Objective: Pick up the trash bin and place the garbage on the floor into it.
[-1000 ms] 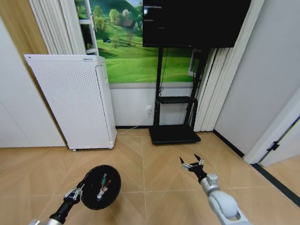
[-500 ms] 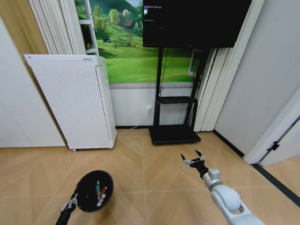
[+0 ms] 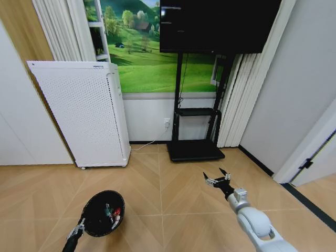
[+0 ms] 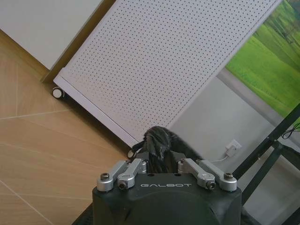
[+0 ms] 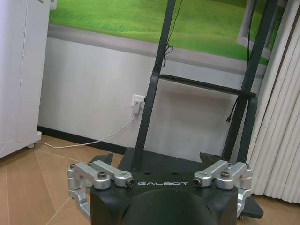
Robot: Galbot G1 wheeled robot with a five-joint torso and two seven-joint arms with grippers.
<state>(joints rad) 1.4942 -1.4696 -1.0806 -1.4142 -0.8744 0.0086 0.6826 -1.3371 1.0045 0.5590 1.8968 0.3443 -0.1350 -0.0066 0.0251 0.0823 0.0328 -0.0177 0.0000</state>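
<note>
1. The left end effector [image 3: 77, 229] is clamped on the rim of the trash bin [image 3: 103, 212], held low over the floor with the garbage [image 3: 111, 212] inside.
2. The right end effector [image 3: 217, 178] hangs spread and empty.
3. Risk: a one-sided rim grip could let the bin tilt and spill.

"GALBOT" on the left hand [image 4: 166, 165] housing, "GALBOT" on the right hand [image 5: 158, 161] housing
</note>
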